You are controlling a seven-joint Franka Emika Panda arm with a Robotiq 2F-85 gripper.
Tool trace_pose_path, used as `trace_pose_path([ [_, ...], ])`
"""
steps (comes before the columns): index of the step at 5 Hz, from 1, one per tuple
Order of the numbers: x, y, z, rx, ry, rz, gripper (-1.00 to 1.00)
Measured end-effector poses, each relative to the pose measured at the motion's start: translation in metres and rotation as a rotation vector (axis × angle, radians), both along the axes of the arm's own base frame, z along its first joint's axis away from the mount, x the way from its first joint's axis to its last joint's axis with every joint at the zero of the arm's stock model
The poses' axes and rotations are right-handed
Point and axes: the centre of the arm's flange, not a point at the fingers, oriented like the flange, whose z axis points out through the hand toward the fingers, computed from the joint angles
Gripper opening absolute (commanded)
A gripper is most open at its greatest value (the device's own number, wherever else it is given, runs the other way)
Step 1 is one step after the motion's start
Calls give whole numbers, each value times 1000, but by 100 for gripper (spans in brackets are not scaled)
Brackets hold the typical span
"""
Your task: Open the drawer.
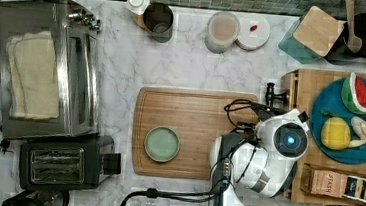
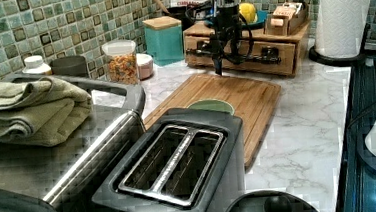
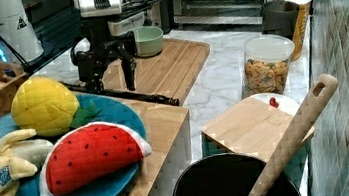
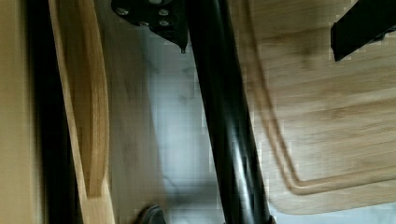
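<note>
The drawer's (image 2: 240,57) black bar handle (image 4: 224,116) ran between the fingers (image 4: 154,18). They stood spread apart, one either side, the one on the drawer's side against it

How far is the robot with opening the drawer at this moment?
Done: the gripper has come to the drawer's black bar handle, with one finger on each side of the bar in the wrist view. In hand: the pull; the fingers are apart, not closed on the bar. Left: the rest of the pull. The drawer front seems to sit nearly flush with its wooden box, so the pull has hardly begun.
</note>
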Motion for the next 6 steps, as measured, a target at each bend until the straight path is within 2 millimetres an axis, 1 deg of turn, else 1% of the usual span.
trace_pose_path([
  [1,6,24,-7,18,-34,9,100],
  [2,11,57,-13,27,-40,-28,100],
  [3,16,100,-11,47,-16,-157,100],
  [4,20,149,-11,41,-10,-165,100],
  [5,15,192,-12,30,-2,-67,100],
  [6,9,193,-11,-2,1,-42,100],
])
